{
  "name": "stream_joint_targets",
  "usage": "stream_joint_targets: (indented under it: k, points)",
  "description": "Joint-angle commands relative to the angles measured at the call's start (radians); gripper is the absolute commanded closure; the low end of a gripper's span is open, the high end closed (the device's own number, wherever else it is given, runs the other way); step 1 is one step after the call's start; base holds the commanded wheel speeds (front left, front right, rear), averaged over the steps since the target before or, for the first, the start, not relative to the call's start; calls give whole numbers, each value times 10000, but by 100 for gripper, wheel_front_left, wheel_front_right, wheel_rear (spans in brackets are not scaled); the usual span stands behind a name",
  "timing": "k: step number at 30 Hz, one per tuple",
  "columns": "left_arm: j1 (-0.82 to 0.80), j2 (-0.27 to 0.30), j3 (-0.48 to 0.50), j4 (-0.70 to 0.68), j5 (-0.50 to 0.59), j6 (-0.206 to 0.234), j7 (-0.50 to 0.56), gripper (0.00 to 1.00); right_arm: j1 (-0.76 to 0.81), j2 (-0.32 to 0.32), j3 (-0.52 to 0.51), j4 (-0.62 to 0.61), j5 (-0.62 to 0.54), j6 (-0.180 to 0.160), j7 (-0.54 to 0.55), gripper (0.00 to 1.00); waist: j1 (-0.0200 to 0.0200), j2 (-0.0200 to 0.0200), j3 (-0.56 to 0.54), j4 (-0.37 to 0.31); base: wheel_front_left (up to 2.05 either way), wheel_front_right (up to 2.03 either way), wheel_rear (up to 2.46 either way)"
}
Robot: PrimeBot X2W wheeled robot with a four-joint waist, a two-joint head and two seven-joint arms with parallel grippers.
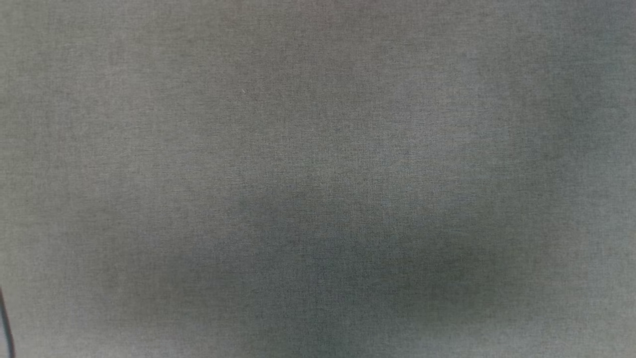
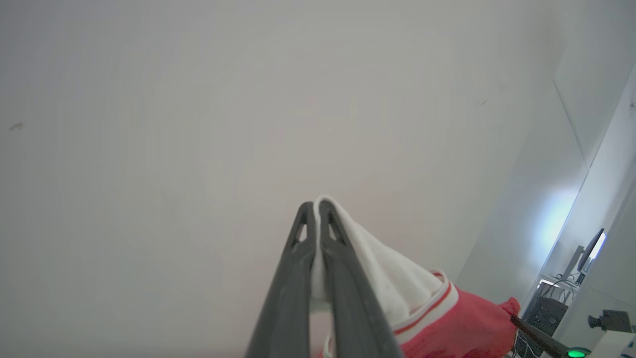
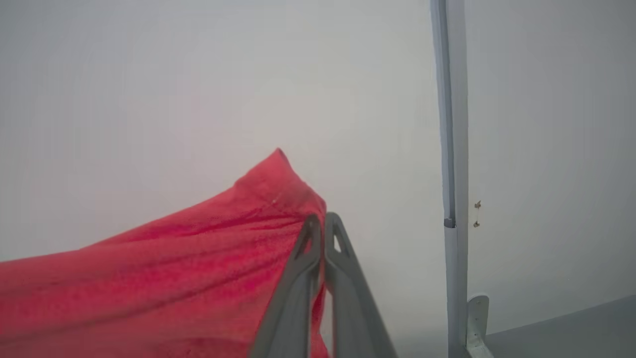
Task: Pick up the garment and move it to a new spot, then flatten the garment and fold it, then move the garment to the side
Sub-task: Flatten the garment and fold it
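I hold the garment (image 3: 164, 283), a red jersey, lifted and strung between both grippers before a pale wall: my left gripper (image 2: 316, 205) is clamped shut on a fold of its white sleeve (image 2: 397, 283), my right gripper (image 3: 323, 218) clamped shut on a red corner. Both pinches catch only a thin peak of cloth, so I judge that pulling the garment taut could tug one free and drop that side. Holding sleeve on one side and body cloth on the other, I also risk laying it twisted on the grey surface (image 1: 318, 124).
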Motion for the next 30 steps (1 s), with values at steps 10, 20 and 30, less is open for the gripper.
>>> stream_joint_targets:
  k: [10, 20, 30]
  points:
    - [5892, 998, -768, -3503, -1582, 46, -115, 100, 4333, -464, 1709, -389, 2038, -80, 670, 100, 0, 0, -443, 160, 0, 0, 0]
    - [11399, 1231, -187, -6632, -1362, 42, -252, 100, 10496, -1110, 2260, -4167, 4893, -74, 2062, 100, 0, 0, -1404, 206, 0, 0, 0]
    - [15244, 1458, 1129, -8957, -515, 40, -255, 100, 15017, -801, 956, -7892, 5926, -74, 3627, 100, 0, 0, -1981, 51, 0, 0, 0]
